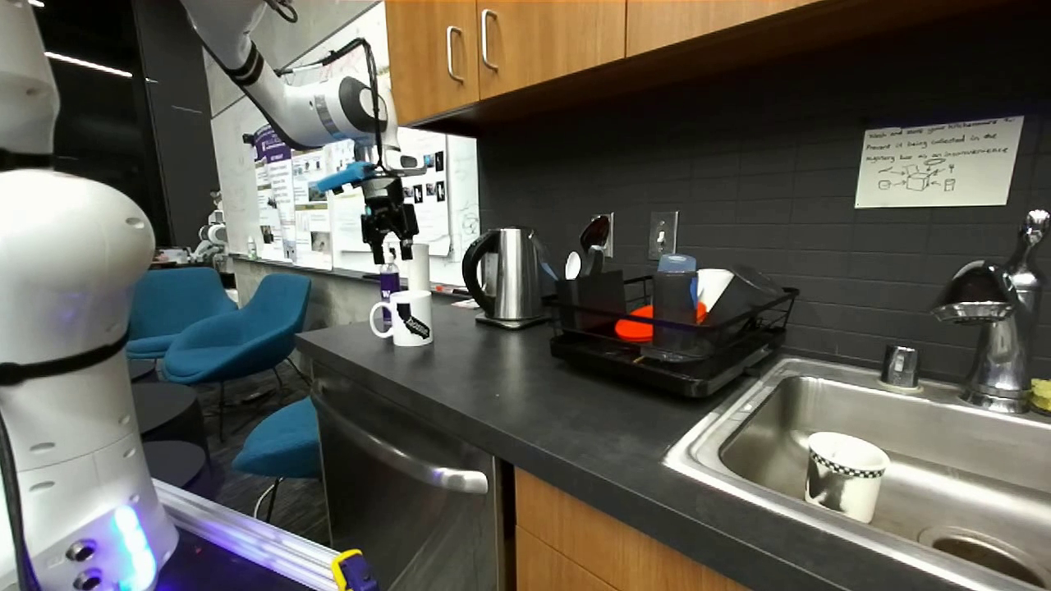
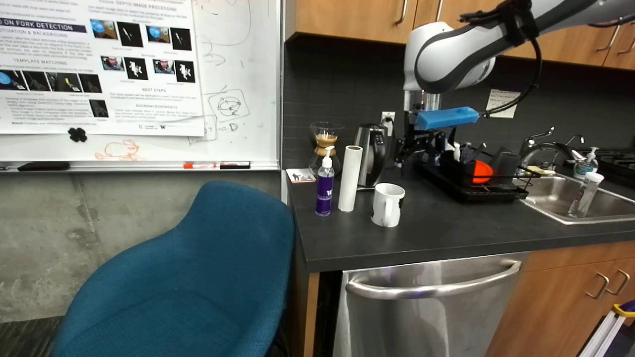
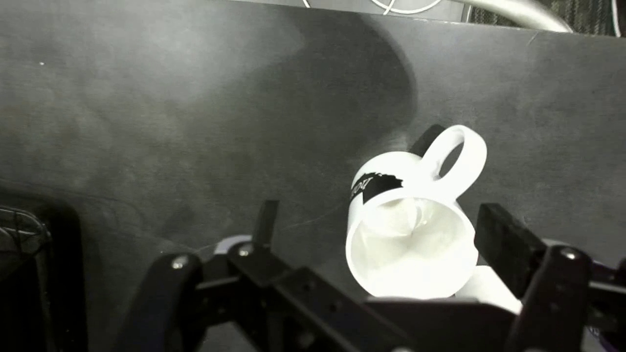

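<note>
Wrist view: hand (image 3: 379, 222) spread wide above a mug (image 3: 413, 230).

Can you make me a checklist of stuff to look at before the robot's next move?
1. Gripper open: ok, its fingers stand apart.
2. Gripper empty: ok, nothing is held.
3. White mug upright on the counter: ok.
4. Mug centred between the fingers: not ok; the wrist view shows it nearer the finger at picture right.
5. Space around the mug: not ok; a white roll and a purple bottle stand close by.
6. Mug empty inside: ok, nothing shows in it.
</note>
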Tool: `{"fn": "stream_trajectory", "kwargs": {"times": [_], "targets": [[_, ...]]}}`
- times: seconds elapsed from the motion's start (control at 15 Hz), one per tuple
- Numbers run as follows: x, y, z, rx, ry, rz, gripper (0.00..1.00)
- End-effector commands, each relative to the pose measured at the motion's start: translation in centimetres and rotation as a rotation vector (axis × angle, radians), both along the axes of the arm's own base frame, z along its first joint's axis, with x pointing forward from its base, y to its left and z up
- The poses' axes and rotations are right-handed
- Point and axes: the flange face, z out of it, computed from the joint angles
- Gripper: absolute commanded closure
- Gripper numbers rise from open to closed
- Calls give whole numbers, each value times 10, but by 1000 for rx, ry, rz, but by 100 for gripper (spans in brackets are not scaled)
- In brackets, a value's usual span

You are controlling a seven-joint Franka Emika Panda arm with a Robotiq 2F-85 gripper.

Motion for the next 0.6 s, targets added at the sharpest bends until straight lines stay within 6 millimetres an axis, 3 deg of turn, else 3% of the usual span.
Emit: {"fn": "stream_trajectory", "kwargs": {"times": [0.0, 0.33, 0.53], "targets": [[-20, -23, 8, 55, 29, 82, 0], [-46, -50, 9, 91, 74, 143, 0], [-72, -61, 12, 110, 87, 148, 0]]}}
